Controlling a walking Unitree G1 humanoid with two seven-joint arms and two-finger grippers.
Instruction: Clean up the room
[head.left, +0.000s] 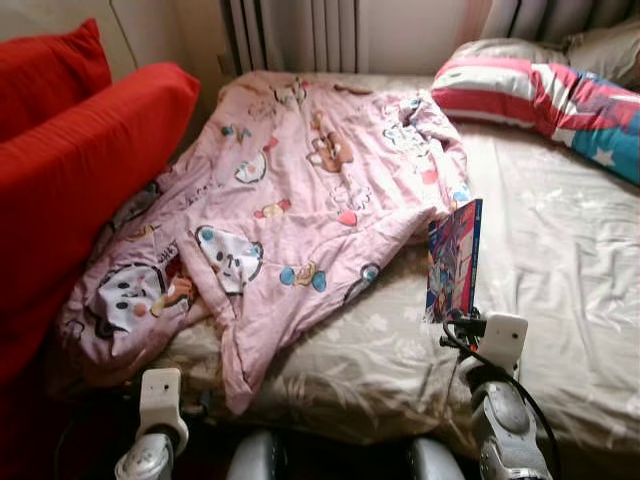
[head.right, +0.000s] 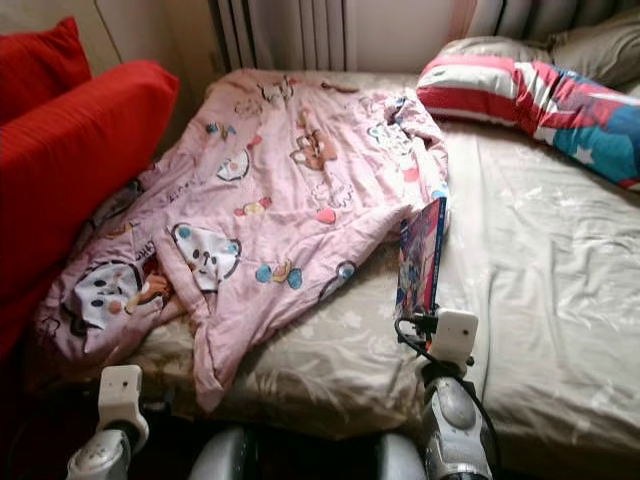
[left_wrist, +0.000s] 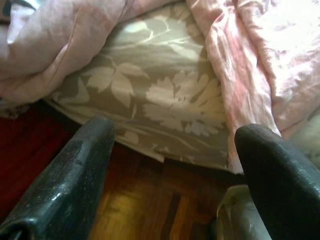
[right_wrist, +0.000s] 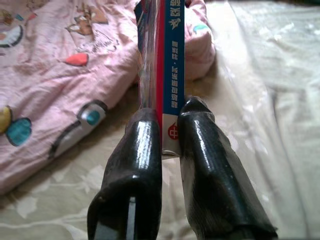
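While the room is far from tidy, I judge the cleanup has at least started: from the left eye view my right gripper (head.left: 455, 322) holds a book (head.left: 454, 258) upright by its lower edge, lifted over the bed (head.left: 560, 250) just beside the edge of the pink blanket (head.left: 290, 190). That blanket lies crumpled across the left half of the mattress, one corner hanging off the near edge, so spreading or folding it looks undone. A striped pillow (head.left: 540, 100) sits at the head of the bed, and red cushions (head.left: 70, 160) crowd the left side, pressed against the blanket. My left gripper (head.left: 160, 395) hangs low in front of the bed's near edge.

From the right eye view the same layout holds; nothing stands between the book and the bare sheet to its right, though I see no shelf or surface to put it on.

Looking along the left wrist, the left gripper's fingers (left_wrist: 65, 180) are spread wide on nothing, pointing at the floral sheet (left_wrist: 165, 95) and the wooden floor (left_wrist: 145, 210) below it, with blanket folds on either side.

Looking along the right wrist, both fingers (right_wrist: 135, 165) are pinched tight on the book's spine end, the blanket behind it.
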